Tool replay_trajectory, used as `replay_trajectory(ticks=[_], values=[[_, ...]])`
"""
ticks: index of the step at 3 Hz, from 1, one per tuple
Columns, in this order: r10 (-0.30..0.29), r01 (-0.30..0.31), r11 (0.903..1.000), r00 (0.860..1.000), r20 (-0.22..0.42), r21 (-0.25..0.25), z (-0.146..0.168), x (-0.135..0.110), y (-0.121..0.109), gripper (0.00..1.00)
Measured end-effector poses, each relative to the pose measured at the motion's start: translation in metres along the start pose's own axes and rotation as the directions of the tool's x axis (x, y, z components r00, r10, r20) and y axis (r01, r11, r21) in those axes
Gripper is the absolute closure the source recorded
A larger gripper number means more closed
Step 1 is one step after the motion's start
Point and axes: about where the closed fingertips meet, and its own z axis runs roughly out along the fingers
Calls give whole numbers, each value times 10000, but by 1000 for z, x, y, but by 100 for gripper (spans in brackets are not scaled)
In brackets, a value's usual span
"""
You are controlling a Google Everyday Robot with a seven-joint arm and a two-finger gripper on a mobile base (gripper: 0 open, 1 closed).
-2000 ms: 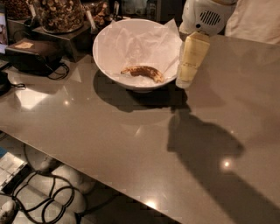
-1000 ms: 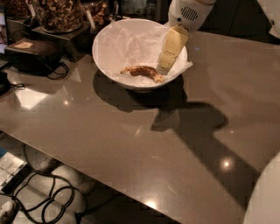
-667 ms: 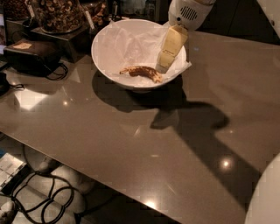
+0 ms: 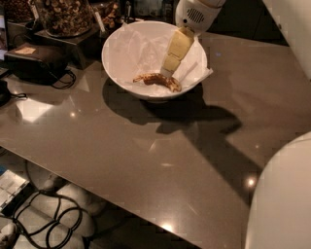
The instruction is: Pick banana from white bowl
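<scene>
The white bowl (image 4: 112,47) stands at the back of the brown table, lined with crumpled white paper. The banana (image 4: 157,80), small, curved and brown with some yellow, lies in the bowl's bottom towards the front right. My gripper (image 4: 166,71) reaches over the bowl from the upper right. Its pale yellow tip is well above the banana, not touching it. The banana still lies on the paper.
A glass jar of nuts (image 4: 63,13) and a black box (image 4: 35,61) with a cable stand left of the bowl. My white body (image 4: 282,199) fills the lower right corner. The table's front edge runs diagonally, with cables (image 4: 48,219) on the floor below.
The gripper has moved left from beside the bowl's right rim over the bowl, still well above the banana. The banana and the bowl have not moved.
</scene>
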Motion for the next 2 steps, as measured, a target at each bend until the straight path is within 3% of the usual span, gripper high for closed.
replay_trajectory(ticks=[2], values=[[-295, 292, 9995, 9988, -381, -76, 29, -33, -31, 0]])
